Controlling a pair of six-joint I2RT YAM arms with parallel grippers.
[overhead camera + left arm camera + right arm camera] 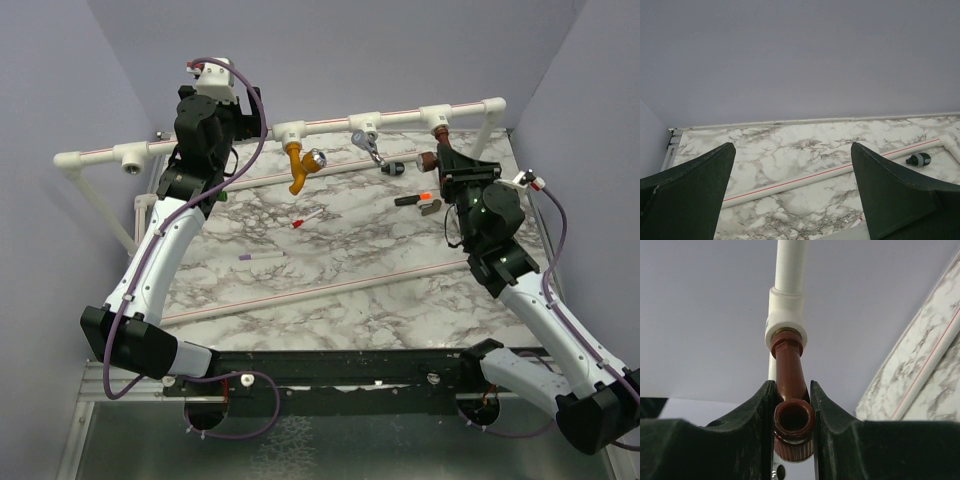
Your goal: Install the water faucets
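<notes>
Along the white plastic pipe rail (330,123), L end: our left pincer (792,150) gapes wide, empty. R end: our right pincer (791,386) clamps the dark brown curved-spout faucet (788,357), w/ its stem axis running straight ahead into the rail's tee socket (785,315); R arm nearer.

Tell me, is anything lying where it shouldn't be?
Yes: the dark green faucet lies loose on the marble table instead of hanging from the white pipe, whose far-left socket is empty. The brown faucet, gripped by the right fingers, sits at its socket.
</notes>
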